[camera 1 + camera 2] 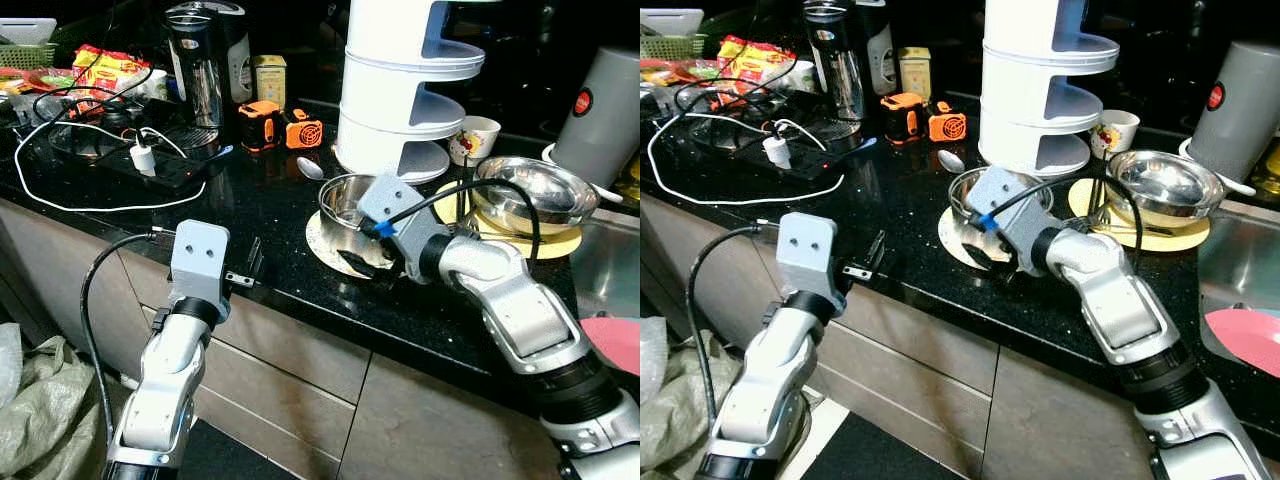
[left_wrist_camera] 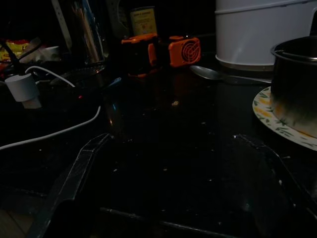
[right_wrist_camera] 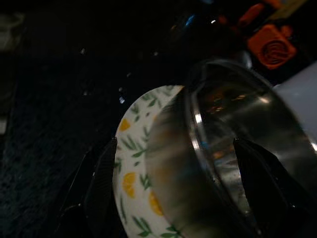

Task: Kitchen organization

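black speckled stone surface (image 1: 270, 200), carrying: small round steel pot (image 1: 345, 202) seated on a white round plate with green leaf and orange fruit print (image 1: 952, 236), just before a tall white tiered plastic rack (image 1: 400, 90). right gripper (image 3: 173, 183) at the pot's near side, jaws spread wide, one finger either side of the pot's wall, gripping nothing. left gripper (image 1: 252, 266) at the surface's front edge, well apart from the pot, jaws open and empty. also: wide steel bowl (image 1: 525, 192) on a yellow mat; metal spoon (image 1: 310, 167); two orange and black gadgets (image 1: 280, 126); white charger plug with cable (image 1: 143, 157).
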